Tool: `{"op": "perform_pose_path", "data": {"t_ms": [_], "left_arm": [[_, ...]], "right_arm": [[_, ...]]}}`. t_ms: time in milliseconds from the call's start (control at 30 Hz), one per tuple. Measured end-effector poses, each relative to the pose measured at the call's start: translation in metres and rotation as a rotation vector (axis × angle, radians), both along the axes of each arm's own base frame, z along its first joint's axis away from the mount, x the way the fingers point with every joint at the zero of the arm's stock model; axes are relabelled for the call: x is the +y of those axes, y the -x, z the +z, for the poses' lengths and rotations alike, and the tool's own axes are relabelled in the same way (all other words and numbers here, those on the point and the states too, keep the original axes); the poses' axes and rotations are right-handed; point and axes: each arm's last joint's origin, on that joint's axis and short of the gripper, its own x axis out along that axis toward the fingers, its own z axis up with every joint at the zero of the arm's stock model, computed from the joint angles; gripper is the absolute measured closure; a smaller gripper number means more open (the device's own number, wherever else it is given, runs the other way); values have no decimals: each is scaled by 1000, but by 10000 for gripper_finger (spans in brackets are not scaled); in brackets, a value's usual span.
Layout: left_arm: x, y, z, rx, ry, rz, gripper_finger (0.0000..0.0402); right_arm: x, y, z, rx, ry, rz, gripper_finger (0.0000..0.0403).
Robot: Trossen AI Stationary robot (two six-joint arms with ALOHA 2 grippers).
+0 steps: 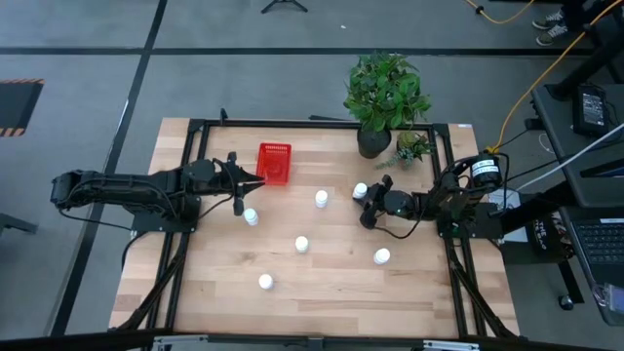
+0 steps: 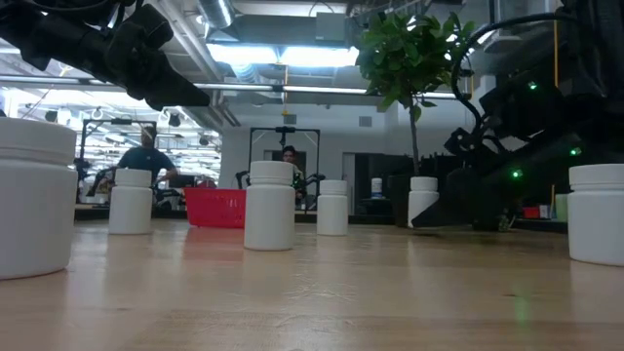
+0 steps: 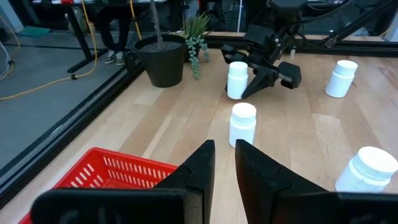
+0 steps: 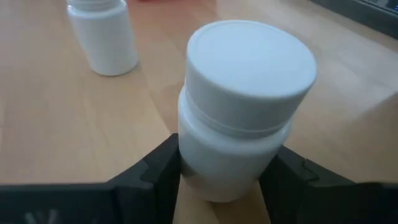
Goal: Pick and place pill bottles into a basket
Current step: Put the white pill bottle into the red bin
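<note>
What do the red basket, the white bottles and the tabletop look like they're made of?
The small red rectangular basket looks like moulded plastic: thin slatted walls, uniform colour. The small white cylindrical pill bottle between the right tool's fingers seems matte plastic, smooth with soft highlights. The table appears to be pale wood planks, given its grain and seams.

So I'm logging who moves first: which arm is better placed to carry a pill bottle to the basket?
Right: its fingers flank a pill bottle. The left gripper is empty beside the red basket.
</note>
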Motion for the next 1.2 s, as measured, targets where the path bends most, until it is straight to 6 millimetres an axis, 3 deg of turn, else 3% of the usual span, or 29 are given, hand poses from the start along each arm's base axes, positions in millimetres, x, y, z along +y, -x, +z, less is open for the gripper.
{"op": "perform_pose_path", "data": {"t_ms": [267, 633, 967, 1200], "left_arm": [[0, 0, 0, 0, 0, 0, 343], [0, 0, 1, -9, -1, -2, 342], [0, 0, 2, -18, -2, -3, 340], [0, -1, 4, -38, -5, -6, 311]], "right_arm": [[3, -3, 20, -83, -35, 126, 233], [5, -4, 49, -13, -50, 192, 233], [6, -24, 98, 8, 48, 292, 234], [9, -29, 126, -60, 42, 386, 231]]}}
